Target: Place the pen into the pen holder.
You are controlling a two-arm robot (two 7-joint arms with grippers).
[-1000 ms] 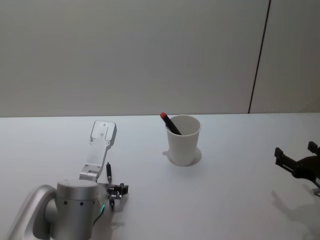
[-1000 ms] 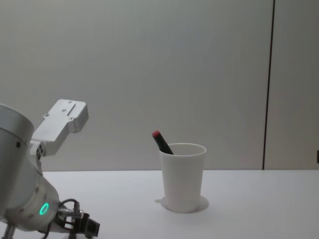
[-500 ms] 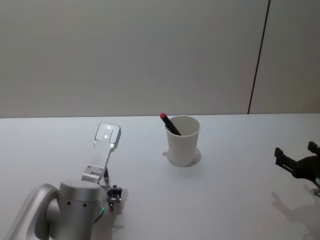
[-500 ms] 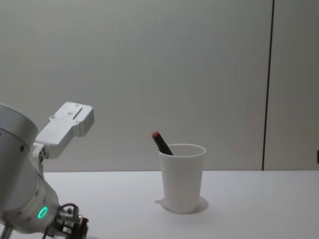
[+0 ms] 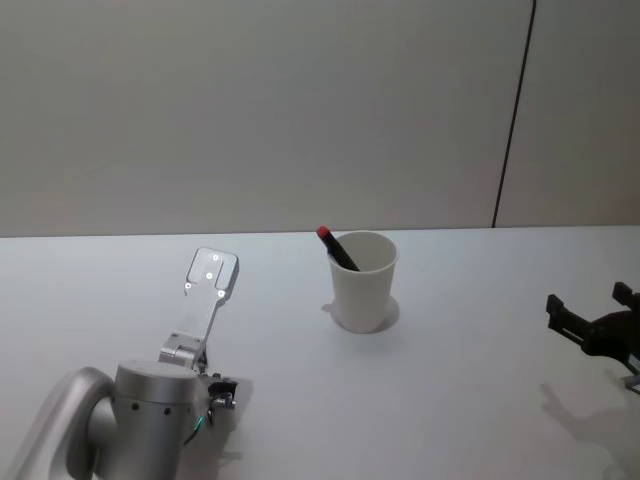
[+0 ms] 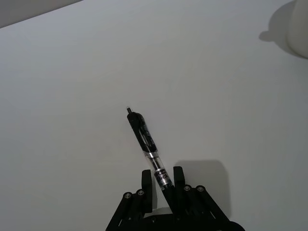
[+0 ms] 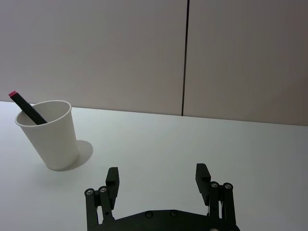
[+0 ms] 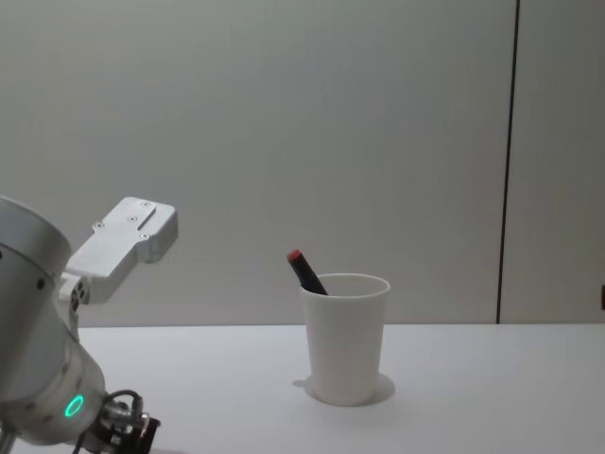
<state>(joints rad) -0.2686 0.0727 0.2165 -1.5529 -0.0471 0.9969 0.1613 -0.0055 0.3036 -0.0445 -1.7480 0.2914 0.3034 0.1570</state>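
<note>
A black pen (image 6: 144, 137) with a clear section sticks out from between the fingers of my left gripper (image 6: 162, 172), which is closing around its lower end above the white table. In the head view the left gripper (image 5: 222, 392) sits low at the near left, mostly behind its own arm. The pen holder, a white paper cup (image 5: 363, 285), stands upright at mid-table, to the right of and beyond that gripper; it also shows in the chest view (image 8: 345, 336). A second black pen with a red end (image 5: 335, 247) leans inside it. My right gripper (image 7: 159, 180) hovers open at the far right.
The left arm's grey joint (image 5: 150, 430) and its white link (image 5: 205, 290) fill the near left. White table (image 5: 470, 400) spreads between the cup and the right gripper (image 5: 590, 320). A grey wall with a dark vertical seam (image 5: 510, 120) backs the table.
The left arm has barely moved, while its gripper has been closing around the pen. Its gripper and the pen have slipped behind the grey joint in the head view. Cup and right gripper stay put.
</note>
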